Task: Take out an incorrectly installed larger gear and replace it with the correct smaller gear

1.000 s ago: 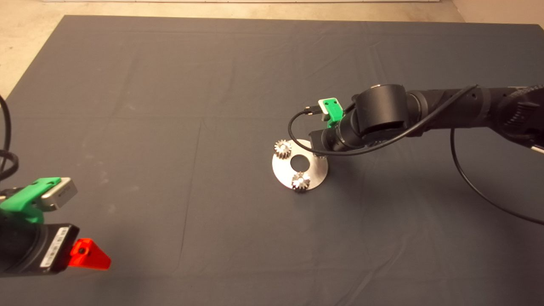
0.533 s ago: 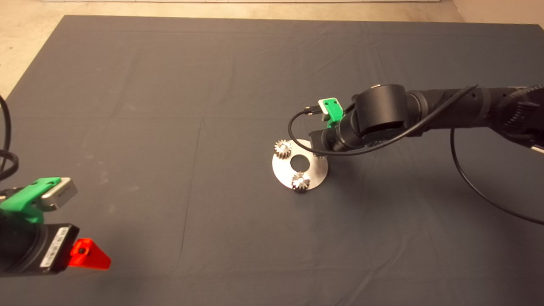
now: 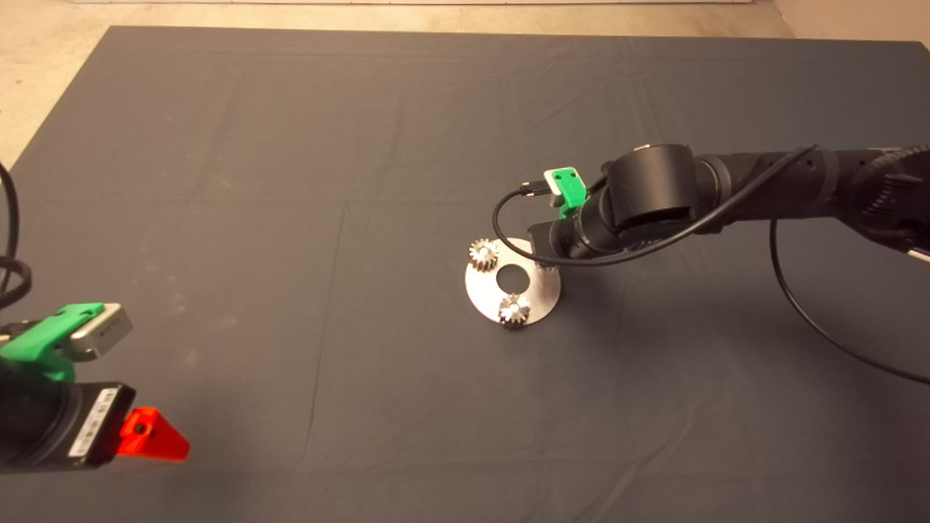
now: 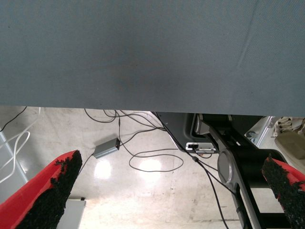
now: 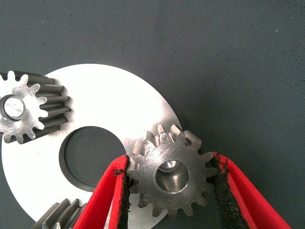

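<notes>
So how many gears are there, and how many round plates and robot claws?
Gears: 3 — two on pins, one between the right end effector's fingers.
Round metal plate: 1
End effectors: 2, the left end effector parked.
Total: 6

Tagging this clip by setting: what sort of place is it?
Likely a robotics lab bench. A dark mat carries only a round metal plate with gears on pegs; the right gripper grips one gear; loose cables lie on the bare floor.
</notes>
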You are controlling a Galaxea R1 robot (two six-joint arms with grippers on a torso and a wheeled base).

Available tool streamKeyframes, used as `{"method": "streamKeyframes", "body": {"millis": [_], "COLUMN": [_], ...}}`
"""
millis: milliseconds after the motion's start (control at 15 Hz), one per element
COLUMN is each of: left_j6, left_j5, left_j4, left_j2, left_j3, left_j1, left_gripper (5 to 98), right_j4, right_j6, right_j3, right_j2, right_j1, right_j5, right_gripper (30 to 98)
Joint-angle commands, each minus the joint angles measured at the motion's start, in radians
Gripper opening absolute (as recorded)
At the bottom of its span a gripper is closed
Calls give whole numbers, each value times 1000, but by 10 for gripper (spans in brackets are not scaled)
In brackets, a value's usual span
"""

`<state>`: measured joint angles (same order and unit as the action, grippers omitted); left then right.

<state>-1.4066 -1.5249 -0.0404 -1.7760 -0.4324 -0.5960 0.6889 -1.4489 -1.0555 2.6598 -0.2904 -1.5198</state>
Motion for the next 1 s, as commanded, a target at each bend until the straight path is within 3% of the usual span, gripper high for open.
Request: {"method": "streamKeyframes", "body": {"millis": [0,933], "left_j6": [1,1], "left_j5": [-133,-133], "left_j4": [5,5], "left_j2": [6,8], "left_j3": [-5,-4], "left_j1": [-1,-1], "left_gripper": [982,982], "right_j4": [12,11], "right_j6": [-2,-2], "right_j3": [13,12], "right_j2": [1,-4], "right_j1": [-9,-9], "right_j5": [-138,-138], "right_gripper": [388,413]}}
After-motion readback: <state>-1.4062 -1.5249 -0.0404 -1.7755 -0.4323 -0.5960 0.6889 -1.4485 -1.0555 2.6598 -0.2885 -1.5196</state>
